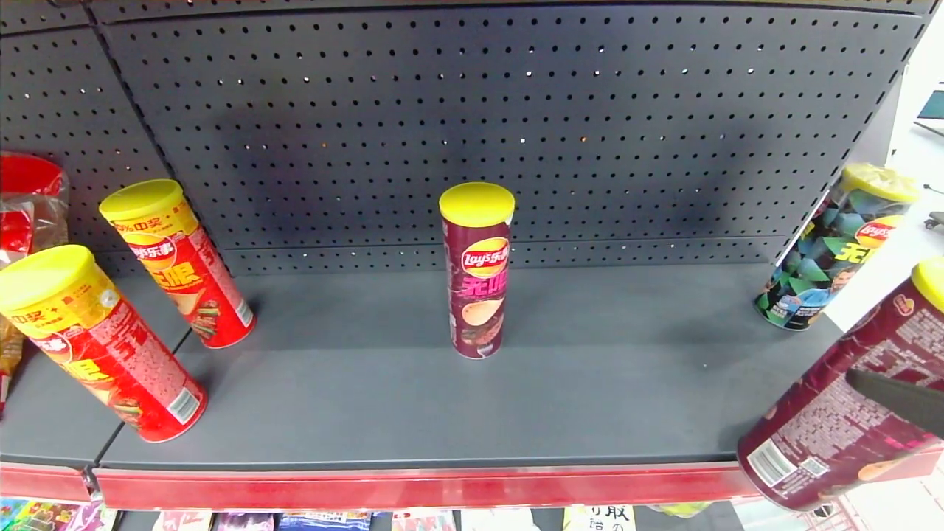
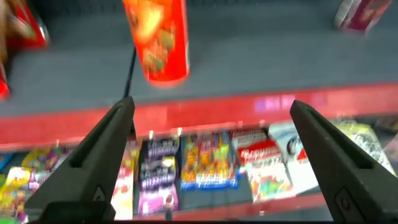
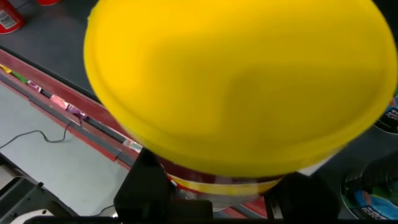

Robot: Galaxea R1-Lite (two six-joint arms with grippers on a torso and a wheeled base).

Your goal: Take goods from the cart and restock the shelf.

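Head view: a maroon chip can (image 1: 848,413) is held tilted at the right front corner of the shelf (image 1: 590,354), clasped by the right tool (image 3: 217,199). The left tool (image 2: 211,124) is spread wide and empty before the shelf's red edge. A second can (image 1: 478,273) is stood upright mid-shelf.

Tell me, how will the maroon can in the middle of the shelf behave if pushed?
The can is tall, narrow and upright, so a push near its lid would probably tip it. Being round, it would likely roll afterwards.
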